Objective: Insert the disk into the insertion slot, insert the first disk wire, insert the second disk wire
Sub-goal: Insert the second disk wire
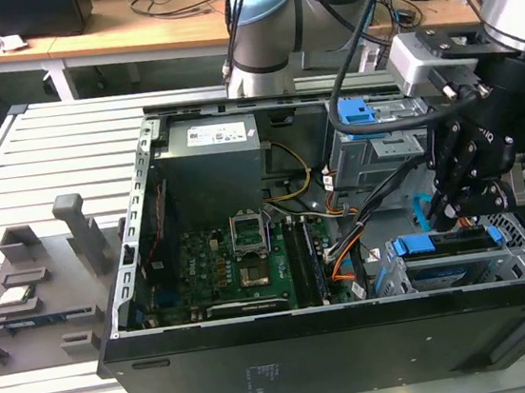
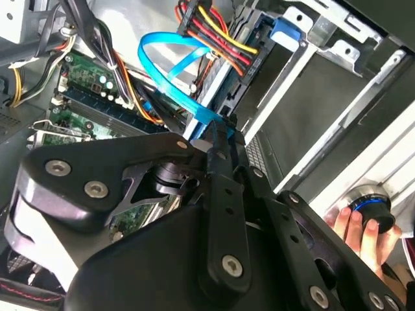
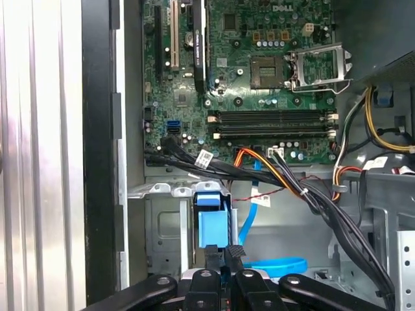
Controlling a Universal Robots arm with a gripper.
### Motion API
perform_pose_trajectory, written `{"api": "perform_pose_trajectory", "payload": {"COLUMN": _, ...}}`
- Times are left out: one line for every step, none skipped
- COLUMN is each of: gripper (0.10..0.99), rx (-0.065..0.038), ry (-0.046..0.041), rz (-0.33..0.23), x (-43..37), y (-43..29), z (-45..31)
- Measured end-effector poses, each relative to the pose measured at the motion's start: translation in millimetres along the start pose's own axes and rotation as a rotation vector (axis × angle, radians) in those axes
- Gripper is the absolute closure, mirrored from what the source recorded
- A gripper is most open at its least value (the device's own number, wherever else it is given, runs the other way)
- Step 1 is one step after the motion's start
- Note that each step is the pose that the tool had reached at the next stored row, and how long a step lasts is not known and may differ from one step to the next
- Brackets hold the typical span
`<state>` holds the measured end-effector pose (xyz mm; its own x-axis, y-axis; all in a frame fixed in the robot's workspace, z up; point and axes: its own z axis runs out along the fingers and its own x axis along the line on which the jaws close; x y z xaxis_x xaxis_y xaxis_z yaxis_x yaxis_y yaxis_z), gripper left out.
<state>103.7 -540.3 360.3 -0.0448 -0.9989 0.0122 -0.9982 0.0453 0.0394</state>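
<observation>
The disk point(image 1: 444, 243) sits in its bright blue frame, already inside the silver insertion slot point(image 1: 519, 256), right under my claw point(image 1: 445, 217). My claw's fingers are squeezed together on the plug end of the thin light blue second disk wire point(image 2: 170, 55). The red and yellow first disk wire point(image 2: 217, 35) goes into the disk just past my fingertips. The second wrist view shows a person's hand point(image 2: 360, 234).
</observation>
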Motion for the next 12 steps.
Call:
{"api": "perform_pose_trajectory", "payload": {"gripper": 0.925, "rx": 0.0, "ry": 0.0001, "rz": 0.0, "x": -0.2, "y": -2.3, "z": 2.8}}
{"api": "perform_pose_trajectory", "payload": {"gripper": 0.925, "rx": 0.0, "ry": 0.0002, "rz": -0.001, "x": -0.3, "y": -6.6, "z": 4.9}}
{"api": "perform_pose_trajectory", "payload": {"gripper": 0.925, "rx": 0.0, "ry": 0.0002, "rz": -0.001, "x": -0.6, "y": -9.6, "z": 6.7}}
{"api": "perform_pose_trajectory", "payload": {"gripper": 0.925, "rx": 0.0, "ry": 0.0002, "rz": -0.001, "x": -0.7, "y": -11.6, "z": 8.4}}
{"api": "perform_pose_trajectory", "payload": {"gripper": 0.925, "rx": 0.0, "ry": 0.0002, "rz": -0.002, "x": -0.8, "y": -12.6, "z": 9.7}}
{"api": "perform_pose_trajectory", "payload": {"gripper": 0.925, "rx": 0.0, "ry": 0.0002, "rz": -0.002, "x": -1.2, "y": -13.7, "z": 10.9}}
{"api": "perform_pose_trajectory", "payload": {"gripper": 0.925, "rx": 0.0, "ry": 0.0004, "rz": -0.002, "x": -1.7, "y": -14.6, "z": 11.7}}
{"api": "perform_pose_trajectory", "payload": {"gripper": 0.925, "rx": 0.0, "ry": 0.0004, "rz": -0.003, "x": -2.0, "y": -15.1, "z": 12.2}}
{"api": "perform_pose_trajectory", "payload": {"gripper": 0.925, "rx": 0.0, "ry": 0.0002, "rz": -0.003, "x": -2.3, "y": -15.9, "z": 12.6}}
{"api": "perform_pose_trajectory", "payload": {"gripper": 0.925, "rx": 0.0, "ry": 0.0002, "rz": -0.003, "x": -2.6, "y": -16.4, "z": 12.9}}
{"api": "perform_pose_trajectory", "payload": {"gripper": 0.925, "rx": 0.0, "ry": 0.0001, "rz": -0.003, "x": -2.9, "y": -16.6, "z": 13.3}}
{"api": "perform_pose_trajectory", "payload": {"gripper": 0.925, "rx": 0.0, "ry": 0.0003, "rz": -0.004, "x": -2.9, "y": -16.6, "z": 13.5}}
